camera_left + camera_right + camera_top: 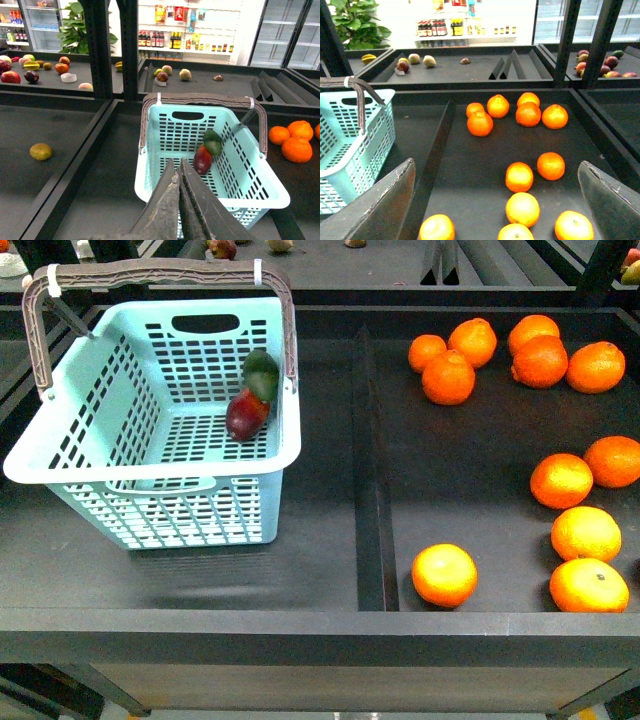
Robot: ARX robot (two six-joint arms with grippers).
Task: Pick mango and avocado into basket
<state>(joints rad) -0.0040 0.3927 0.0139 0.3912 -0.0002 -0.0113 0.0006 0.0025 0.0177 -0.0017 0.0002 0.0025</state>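
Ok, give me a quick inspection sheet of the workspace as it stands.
Surface: dark display tray with a divider.
Job's things: mango and avocado both inside the basket, touching each other.
Clutter: oranges loose in the tray section next to the basket.
Grippers: left gripper shut, empty, held back in front of the basket; right gripper open, empty, held back short of the oranges.
Cables: nothing seen.
Surroundings: more fruit trays, stocked shelves, a plant behind.
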